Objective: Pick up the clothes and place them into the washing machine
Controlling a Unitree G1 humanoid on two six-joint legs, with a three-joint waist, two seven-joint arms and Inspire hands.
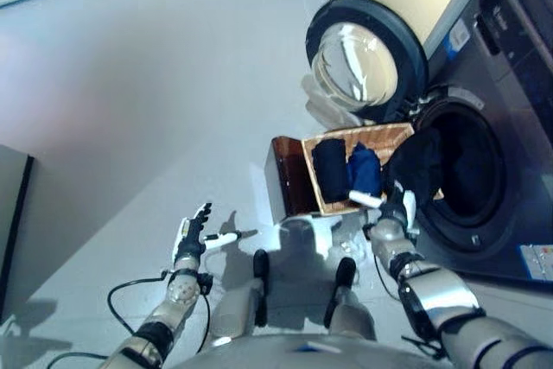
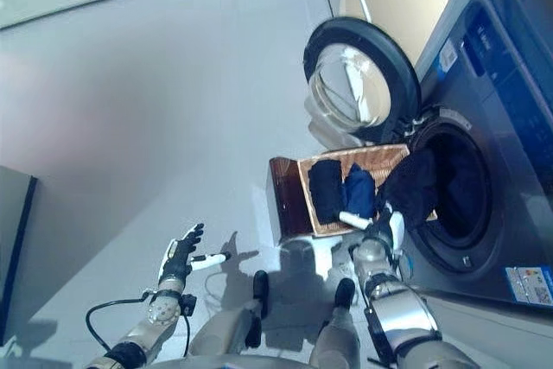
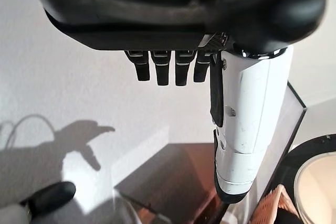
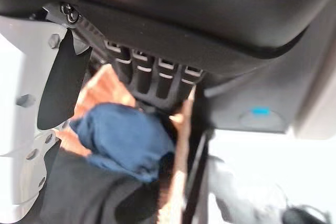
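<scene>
Two garments, one black (image 1: 329, 169) and one blue (image 1: 365, 170), lie in the wicker basket (image 1: 380, 136) beside the open washing machine (image 1: 484, 162). Right hand (image 1: 399, 206) is open beside a black cloth (image 1: 422, 164) at the drum opening (fingers mostly hidden). Left hand (image 1: 192, 235) hangs spread over the floor (image 1: 130, 84), empty.

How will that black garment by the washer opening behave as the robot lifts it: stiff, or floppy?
Probably floppy: the black garment hangs in a loose bunch at the washing machine opening. It likely sags and may snag the wicker basket rim. It looks light: the right hand alone is at it.
</scene>
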